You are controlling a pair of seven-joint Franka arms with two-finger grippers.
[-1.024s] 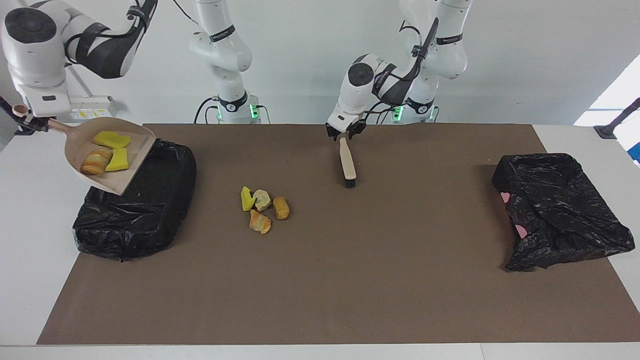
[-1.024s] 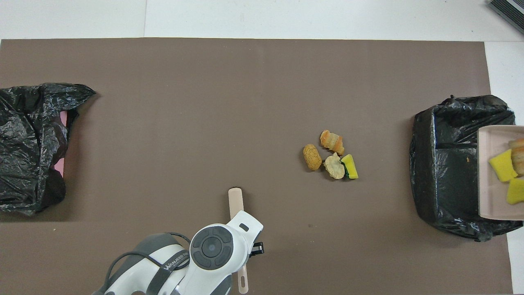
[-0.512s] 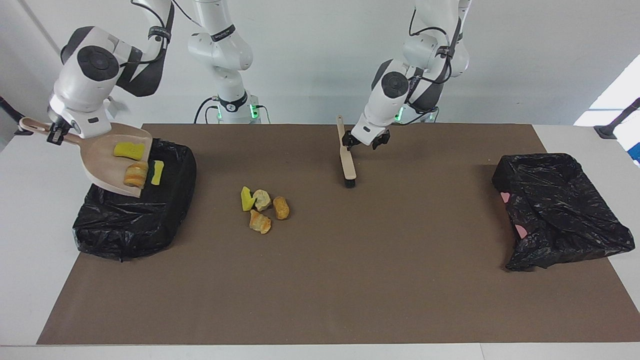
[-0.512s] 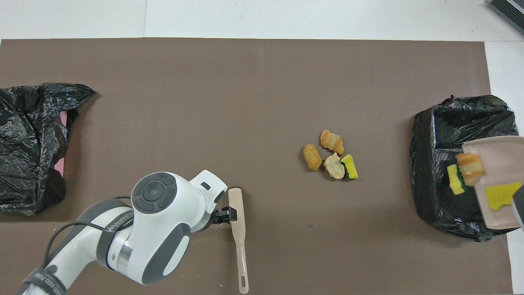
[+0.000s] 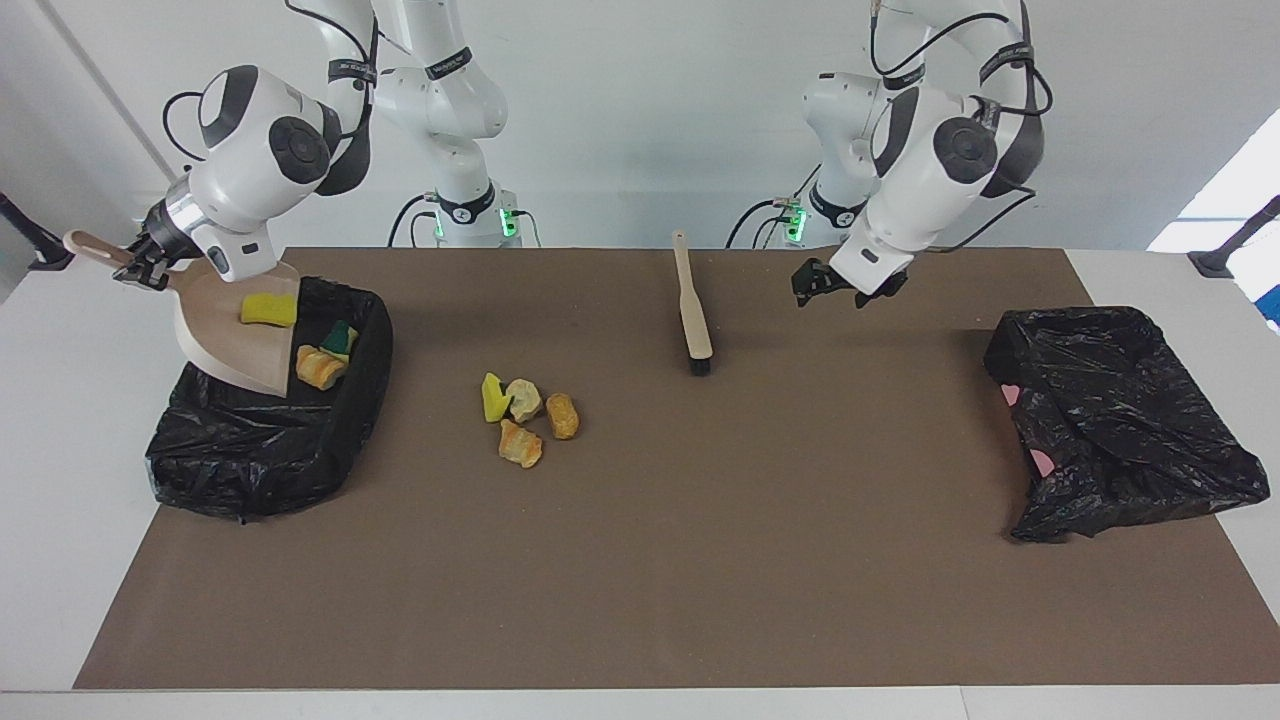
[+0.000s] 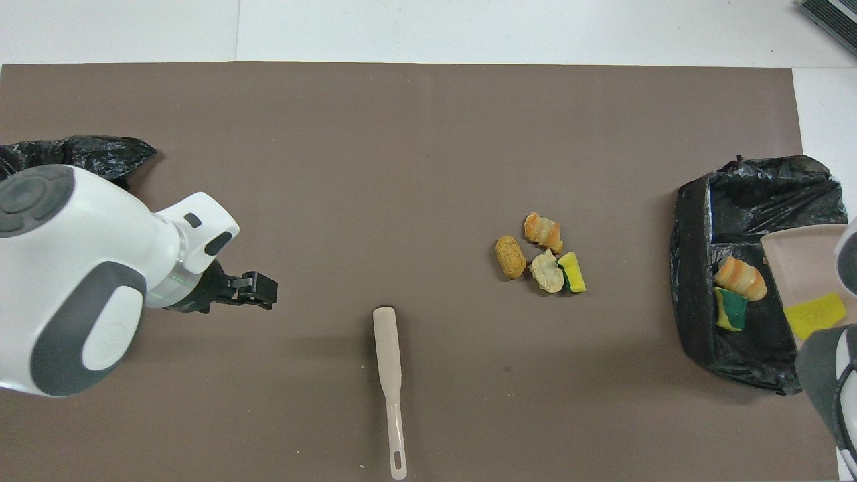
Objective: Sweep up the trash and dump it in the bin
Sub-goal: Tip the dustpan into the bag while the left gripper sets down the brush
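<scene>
- Over the lined bin [image 5: 262, 440] at the table's right-arm end, the right gripper [image 5: 140, 262] clamps the tilted dustpan [image 5: 232, 335], mouth pointing down.
- One sponge chunk [image 5: 267, 309] lies on the pan; a pastry piece [image 5: 318, 366] lies in the bin.
- Four scraps [image 5: 525, 415] cluster mid-table.
- The left gripper [image 5: 828, 284] hangs spread and empty beside the brush [image 5: 693, 312], whose long axis runs away from the robots.

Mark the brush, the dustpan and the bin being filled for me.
brush [image 5: 693, 310], facing view, middle of its handle.
dustpan [image 5: 225, 335], facing view, bare part of its tilted scoop.
bin [image 6: 696, 268], overhead view, black-bagged wall toward the table's middle.
</scene>
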